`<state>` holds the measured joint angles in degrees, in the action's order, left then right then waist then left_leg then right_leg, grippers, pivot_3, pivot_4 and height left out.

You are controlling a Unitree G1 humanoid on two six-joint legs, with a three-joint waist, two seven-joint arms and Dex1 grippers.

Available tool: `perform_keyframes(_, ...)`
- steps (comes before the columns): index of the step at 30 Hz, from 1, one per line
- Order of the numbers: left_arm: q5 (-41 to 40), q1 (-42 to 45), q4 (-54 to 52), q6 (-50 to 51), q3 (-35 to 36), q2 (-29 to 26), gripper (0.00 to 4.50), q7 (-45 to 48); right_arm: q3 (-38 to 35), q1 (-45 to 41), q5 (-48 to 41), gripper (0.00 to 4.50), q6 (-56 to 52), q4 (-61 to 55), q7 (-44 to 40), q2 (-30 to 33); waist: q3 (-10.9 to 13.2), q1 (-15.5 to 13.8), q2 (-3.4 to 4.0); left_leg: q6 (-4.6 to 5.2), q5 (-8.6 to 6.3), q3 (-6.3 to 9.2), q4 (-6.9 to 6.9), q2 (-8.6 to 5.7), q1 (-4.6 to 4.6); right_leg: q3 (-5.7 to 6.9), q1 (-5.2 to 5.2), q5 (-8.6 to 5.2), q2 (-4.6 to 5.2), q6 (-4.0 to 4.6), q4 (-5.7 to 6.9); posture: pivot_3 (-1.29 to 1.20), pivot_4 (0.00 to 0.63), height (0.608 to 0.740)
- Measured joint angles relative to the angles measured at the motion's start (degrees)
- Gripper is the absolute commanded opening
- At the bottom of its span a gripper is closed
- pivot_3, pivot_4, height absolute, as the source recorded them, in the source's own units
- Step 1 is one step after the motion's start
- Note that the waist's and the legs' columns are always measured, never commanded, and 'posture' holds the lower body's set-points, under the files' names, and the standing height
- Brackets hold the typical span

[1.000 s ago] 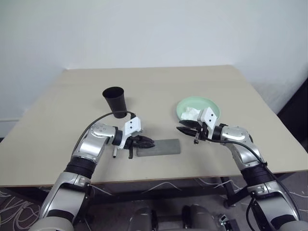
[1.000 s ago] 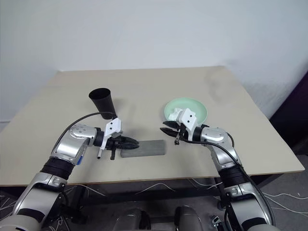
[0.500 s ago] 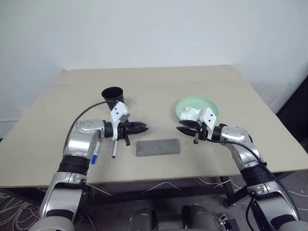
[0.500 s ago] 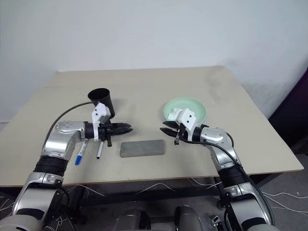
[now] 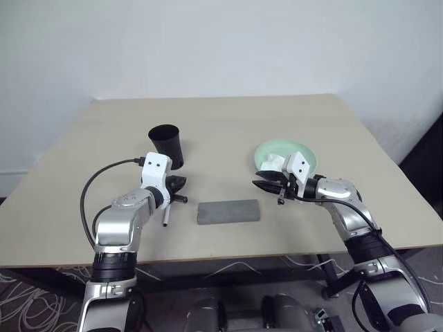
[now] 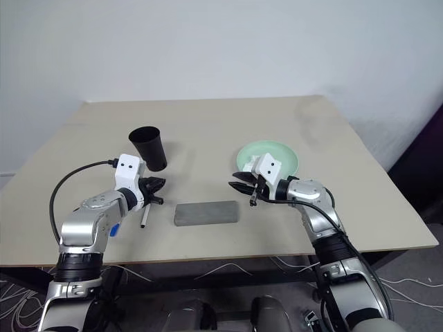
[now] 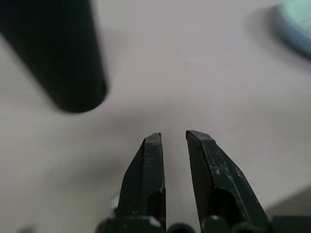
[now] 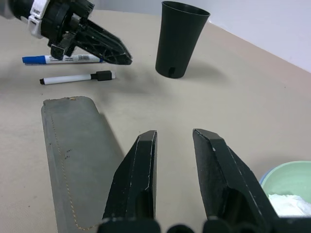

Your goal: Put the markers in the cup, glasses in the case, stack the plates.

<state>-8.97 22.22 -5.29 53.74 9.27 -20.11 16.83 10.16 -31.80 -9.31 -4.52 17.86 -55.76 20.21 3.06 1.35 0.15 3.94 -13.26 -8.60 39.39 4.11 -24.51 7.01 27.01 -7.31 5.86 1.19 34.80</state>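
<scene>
Our left gripper (image 7: 173,145) has its two black fingers a little way apart, with nothing between them. Our right gripper (image 8: 173,145) is the same: a small gap, and nothing in it.

The tall black plastic cup (image 8: 181,39) stands upright just ahead of our left gripper, not touching it. The two markers lie flat on the table close under our left gripper: the short white marker with the black cap (image 8: 76,77) and, just past it, the longer white marker with blue ends (image 8: 62,58). They lie side by side and do not touch.

We think the markers are light, hard and smooth, so they may roll or slip. We would pinch one across its middle, so it does not tip. We think the cup is light too and could fall over, so we should drop the markers in from right above it.

The flat grey case (image 8: 73,160) lies shut, just in front of and below our right gripper. The mint green round plate (image 5: 304,153) sits right behind our right gripper, with a crumpled white tissue (image 8: 291,204) in it and a light blue edge (image 7: 286,30) showing under it. The plates look stiff and light, and we would hold one by its rim.
</scene>
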Motion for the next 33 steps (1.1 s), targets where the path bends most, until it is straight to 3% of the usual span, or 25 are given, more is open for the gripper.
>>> perform_keyframes(7,1.6,1.3,-0.8,7.3,1.5,2.0,4.0,-8.6,0.3,-1.3,0.3,1.23,1.2,2.2,-0.8,-1.2,0.0,0.0,0.0,-0.09,0.06,0.08,-0.01,0.02,0.0,0.08,0.01,0.01,-0.02,0.02,0.01,0.0,0.0,0.729)
perform_keyframes(13,1.0,2.9,-0.9,14.6,3.8,6.8,4.0,-12.2,0.4,-1.3,0.4,1.23,1.6,2.2,-0.6,-1.4,0.0,-0.1,-0.03,-0.09,0.06,0.07,0.0,-0.04,-0.03,0.05,-0.01,0.02,0.02,0.02,-0.02,0.0,0.0,0.729)
perform_keyframes(25,1.5,5.8,1.8,19.1,3.6,7.8,4.0,-15.4,0.3,0.8,0.4,1.23,1.6,1.7,1.1,-1.2,0.0,0.0,-0.05,-0.11,0.06,0.1,-0.05,-0.07,-0.02,0.05,0.0,0.02,0.01,0.01,-0.02,0.0,0.0,0.729)
perform_keyframes(29,1.6,6.7,1.9,20.8,4.1,8.5,3.05,-17.0,0.3,1.1,0.4,1.23,1.6,1.2,1.3,-1.1,0.0,0.0,-0.05,-0.11,0.06,0.13,-0.05,-0.08,-0.02,0.04,-0.01,0.02,0.01,0.01,-0.01,0.0,0.0,0.729)
perform_keyframes(33,1.6,7.3,1.9,21.3,4.8,9.0,1.58,-17.8,0.2,1.1,0.4,1.23,1.6,0.8,1.4,-1.0,0.0,0.0,-0.05,-0.11,0.06,0.15,-0.05,-0.08,-0.02,0.05,0.0,0.02,0.01,0.02,-0.01,0.0,0.0,0.729)
